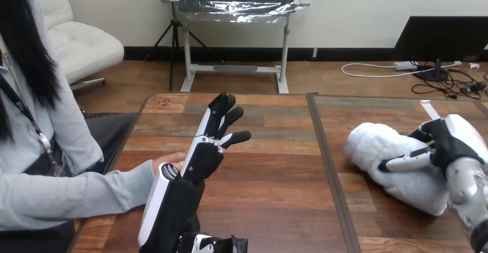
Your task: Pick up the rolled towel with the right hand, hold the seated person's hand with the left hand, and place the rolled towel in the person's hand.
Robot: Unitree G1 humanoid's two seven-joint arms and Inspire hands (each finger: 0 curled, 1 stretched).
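The white rolled towel (377, 146) lies on the right half of the wooden table (276, 172). My right hand (454, 141) is at the towel's right end, with its thumb across the front and its fingers curled over the back. The towel still rests on the wood. My left hand (201, 161) stands upright at centre left, with straight, spread fingers pointing away from me. The person's hand (170, 159) lies on the table just left of it, mostly hidden behind my palm. I cannot tell whether the two touch.
The person sits at the table's left side with a grey-sleeved forearm (75, 192) reaching in along the edge. A dark seam (325, 161) runs front to back between the two tabletop halves.
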